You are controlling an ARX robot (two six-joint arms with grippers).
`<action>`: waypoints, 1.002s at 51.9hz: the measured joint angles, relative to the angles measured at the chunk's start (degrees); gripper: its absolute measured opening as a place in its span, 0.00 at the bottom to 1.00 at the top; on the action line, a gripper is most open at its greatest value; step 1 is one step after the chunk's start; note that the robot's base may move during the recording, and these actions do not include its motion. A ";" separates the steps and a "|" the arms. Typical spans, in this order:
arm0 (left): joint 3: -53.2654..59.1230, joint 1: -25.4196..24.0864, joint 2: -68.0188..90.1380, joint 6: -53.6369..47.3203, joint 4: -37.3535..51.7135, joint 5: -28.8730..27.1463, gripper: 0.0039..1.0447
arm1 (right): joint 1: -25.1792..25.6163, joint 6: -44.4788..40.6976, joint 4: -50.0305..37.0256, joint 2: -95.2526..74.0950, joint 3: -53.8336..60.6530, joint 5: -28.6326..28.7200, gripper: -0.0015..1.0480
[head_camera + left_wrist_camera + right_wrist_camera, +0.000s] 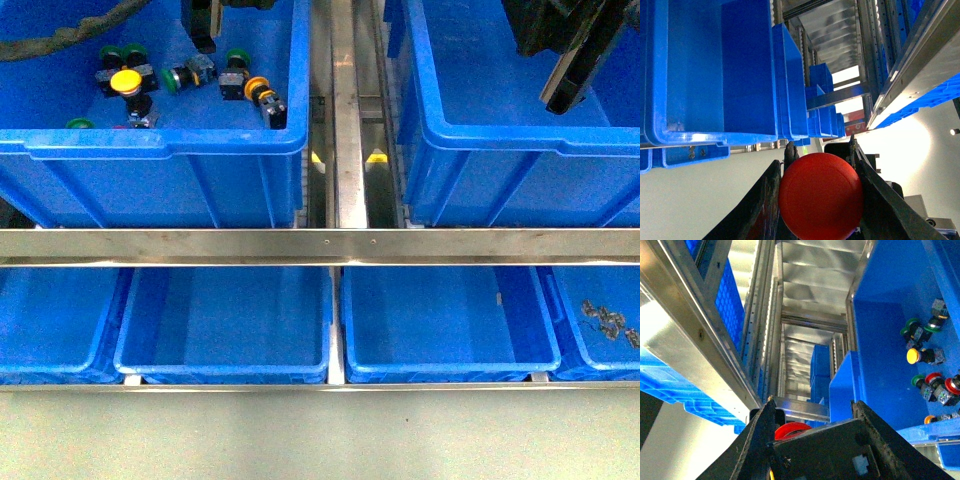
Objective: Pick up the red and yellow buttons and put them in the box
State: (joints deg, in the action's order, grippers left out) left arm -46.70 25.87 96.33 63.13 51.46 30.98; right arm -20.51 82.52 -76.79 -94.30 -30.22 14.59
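A: Gripping what, left claw (820, 152)?
B: Red button (820, 195), pinched between part-closed fingers. Crate (165, 150) below: empty. Right claw (813, 405) above box (520, 140); black switch body between fingers, grip unclear.

A steel rack (320, 245) holds a left crate (150, 142) and a right crate (520, 140) on its far level; four blue bins (225, 372) line the near row.

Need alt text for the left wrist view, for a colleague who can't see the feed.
The left claw grips a red button, its round cap filling the gap between the two dark fingers. Beyond it are blue crates and a metal rail.
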 joint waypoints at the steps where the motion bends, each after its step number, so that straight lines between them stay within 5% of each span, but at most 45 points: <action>1: 0.00 0.00 0.00 0.00 0.00 -0.02 0.33 | 0.02 0.00 0.00 0.00 0.00 0.00 0.38; 5: 0.00 0.00 0.00 0.17 0.09 -0.55 0.34 | 0.04 0.02 -0.02 0.00 0.00 -0.02 0.38; 26: -0.02 -0.44 0.09 -2.75 0.07 -4.74 0.94 | 0.07 -0.74 -0.48 0.28 0.26 -0.02 0.37; 52: -1.46 -9.33 -13.27 -17.46 -13.88 -11.37 0.92 | -0.46 -2.80 0.57 0.55 1.53 -1.84 0.37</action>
State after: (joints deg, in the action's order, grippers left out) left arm -48.16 16.53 83.07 45.67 37.58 19.62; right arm -20.97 79.72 -76.23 -93.76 -28.69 12.75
